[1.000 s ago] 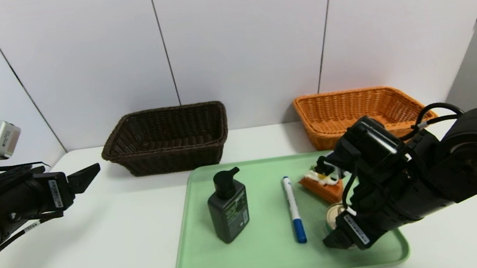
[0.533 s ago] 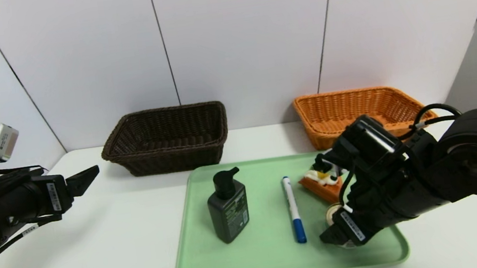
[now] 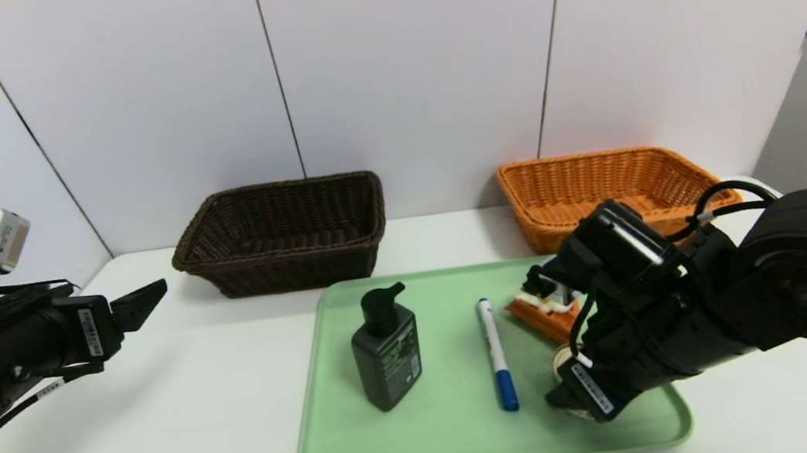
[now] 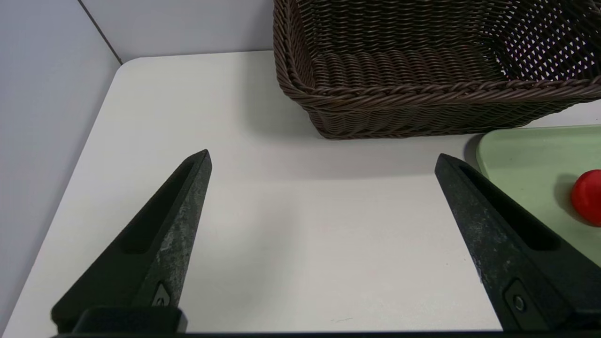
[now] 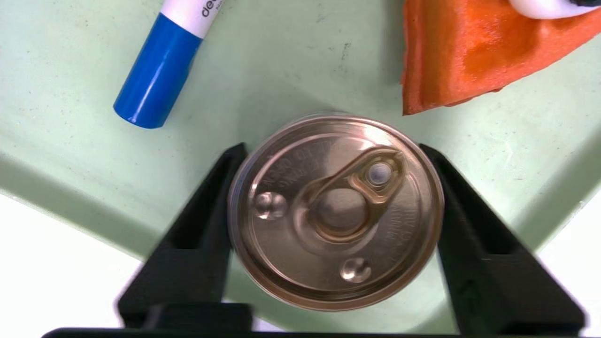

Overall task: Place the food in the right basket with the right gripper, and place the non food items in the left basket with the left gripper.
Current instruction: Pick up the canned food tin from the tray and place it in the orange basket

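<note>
A gold-lidded food can (image 5: pixel 335 211) stands at the near right of the green tray (image 3: pixel 447 439). My right gripper (image 5: pixel 331 148) is closing on the can, one finger at each side. In the head view the right gripper (image 3: pixel 574 395) and its arm cover most of the can (image 3: pixel 563 361). An orange toy food slice (image 3: pixel 546 313) lies just behind it. A blue marker (image 3: pixel 496 351) and a black pump bottle (image 3: pixel 387 357) are on the tray's middle and left. My left gripper (image 4: pixel 323 156) hovers open over the bare table at far left.
The dark brown basket (image 3: pixel 284 234) stands at the back left and the orange basket (image 3: pixel 601 189) at the back right, both against the wall. A red round item (image 4: pixel 587 197) sits on the tray, seen only in the left wrist view.
The right gripper has lowered slightly around the can and its fingers are closing onto the can's sides. The left arm has stayed put.
</note>
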`<state>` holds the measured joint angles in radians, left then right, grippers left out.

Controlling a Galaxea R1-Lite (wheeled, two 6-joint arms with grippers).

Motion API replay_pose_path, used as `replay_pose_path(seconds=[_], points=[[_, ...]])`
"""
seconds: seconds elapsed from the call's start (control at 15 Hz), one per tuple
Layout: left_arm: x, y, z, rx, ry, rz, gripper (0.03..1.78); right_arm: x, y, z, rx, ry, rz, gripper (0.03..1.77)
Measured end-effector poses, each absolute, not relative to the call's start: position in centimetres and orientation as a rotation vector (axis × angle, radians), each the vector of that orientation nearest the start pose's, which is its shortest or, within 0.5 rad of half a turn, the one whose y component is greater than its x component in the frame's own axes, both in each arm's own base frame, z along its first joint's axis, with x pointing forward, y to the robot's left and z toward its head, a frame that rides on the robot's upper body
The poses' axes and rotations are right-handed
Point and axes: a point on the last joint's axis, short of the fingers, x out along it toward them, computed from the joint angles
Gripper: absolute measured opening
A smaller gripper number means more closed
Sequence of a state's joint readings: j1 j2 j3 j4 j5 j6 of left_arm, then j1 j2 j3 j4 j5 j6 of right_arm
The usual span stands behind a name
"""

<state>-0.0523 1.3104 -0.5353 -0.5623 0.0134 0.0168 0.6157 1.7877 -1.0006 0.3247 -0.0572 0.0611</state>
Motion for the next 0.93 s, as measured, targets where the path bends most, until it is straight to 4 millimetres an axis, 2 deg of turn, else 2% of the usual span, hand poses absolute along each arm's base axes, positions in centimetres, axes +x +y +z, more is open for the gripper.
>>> replay_pose_path(seconds=[0.4, 0.67, 0.93], points=[[20.1, -1.0, 19.9, 0.019, 0.217, -0.041, 1.69, 23.3, 16.4, 13.1, -0.322, 1.077, 0.465, 1.14], [20.1, -1.0, 19.8, 0.018, 0.221, -0.04, 1.69, 23.0, 16.2, 15.2, -0.342, 0.991, 0.49, 1.11], [20.0, -1.0, 19.6, 0.011, 0.227, -0.041, 1.69, 22.3, 15.9, 18.3, -0.307, 0.851, 0.499, 0.72]])
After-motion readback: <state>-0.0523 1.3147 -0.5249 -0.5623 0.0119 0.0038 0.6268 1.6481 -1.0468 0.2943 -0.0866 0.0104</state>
